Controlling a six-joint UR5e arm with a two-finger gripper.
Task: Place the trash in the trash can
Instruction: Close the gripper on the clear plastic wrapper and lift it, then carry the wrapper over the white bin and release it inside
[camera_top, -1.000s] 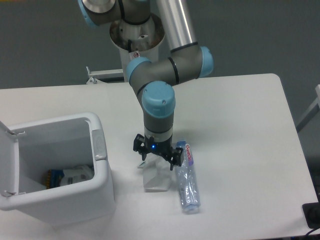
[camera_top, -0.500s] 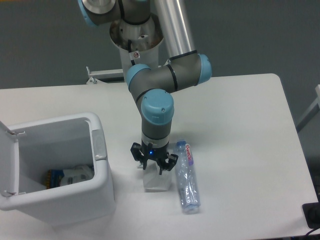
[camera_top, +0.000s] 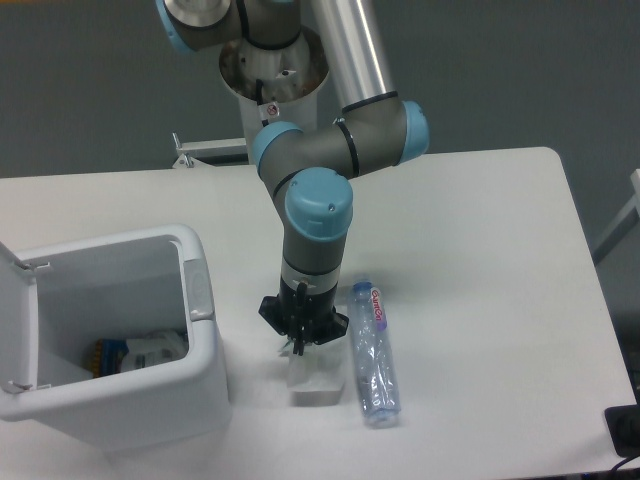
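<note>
Grasp step: gripper (camera_top: 303, 343) jaws together on clear plastic bag (camera_top: 316, 372) near table front edge. Next: lift, carry to trash can (camera_top: 205, 345).

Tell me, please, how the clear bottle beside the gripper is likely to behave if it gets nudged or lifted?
The clear plastic bottle lies on its side on the table, so a sideways nudge would probably roll it. It looks empty and creased, so likely light and squashy under the fingers. Its smooth plastic may slip.
</note>
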